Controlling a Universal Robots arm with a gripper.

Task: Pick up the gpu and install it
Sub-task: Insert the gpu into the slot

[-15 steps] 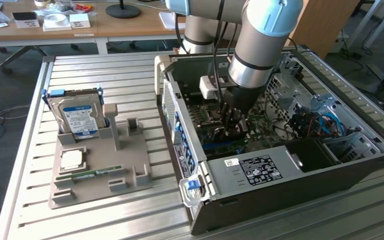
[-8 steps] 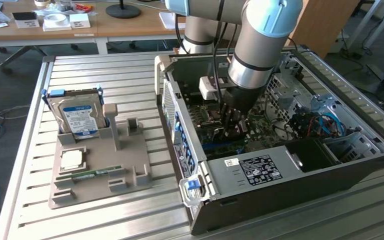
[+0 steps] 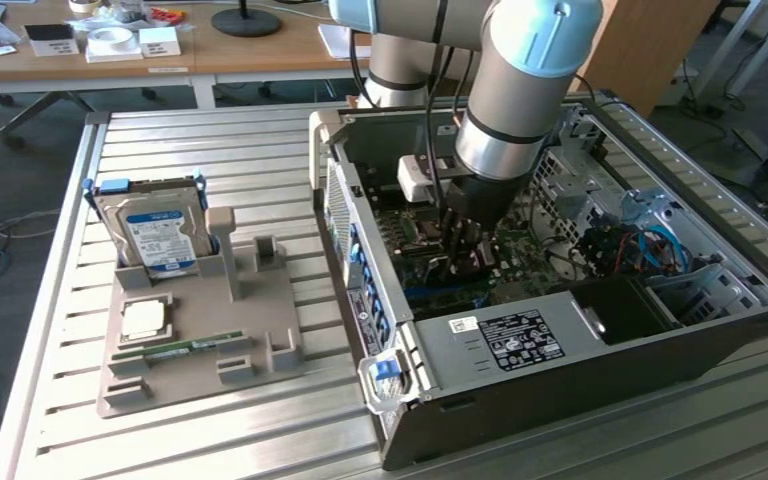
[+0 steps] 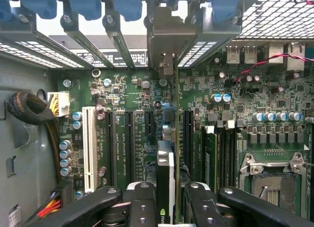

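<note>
- One gripper (image 4: 166, 200), on the single arm, reaching down into the open computer case (image 3: 558, 400); its fingers (image 4: 142, 205) are clamped on the gpu, one on each flat face.
- One gpu (image 4: 165, 170), held edge-on, so the wrist view shows its thin edge rather than its dark face. It sits directly ahead of the wrist, in line with the gripper and not off to either side.
- Long axis: runs from the fingers straight toward the rear wall of the case, ending at the row of metal slot covers (image 4: 117, 38) with blue clips.
- One motherboard (image 4: 230, 114) behind the card, facing the wrist squarely.
- Several long black expansion slots (image 4: 130, 143), lying parallel to the card's long axis. The card lies between two of them, and the one it covers is hidden.
- Judgement: card and slots look aligned in direction. Whether the card's edge touches the board or hangs just off it cannot be told.
- One grey parts holder (image 3: 184, 385) on the table, well apart from the case toward the exterior view's left, with a hard drive (image 3: 157, 235) and a memory stick (image 3: 184, 348) in it.
</note>
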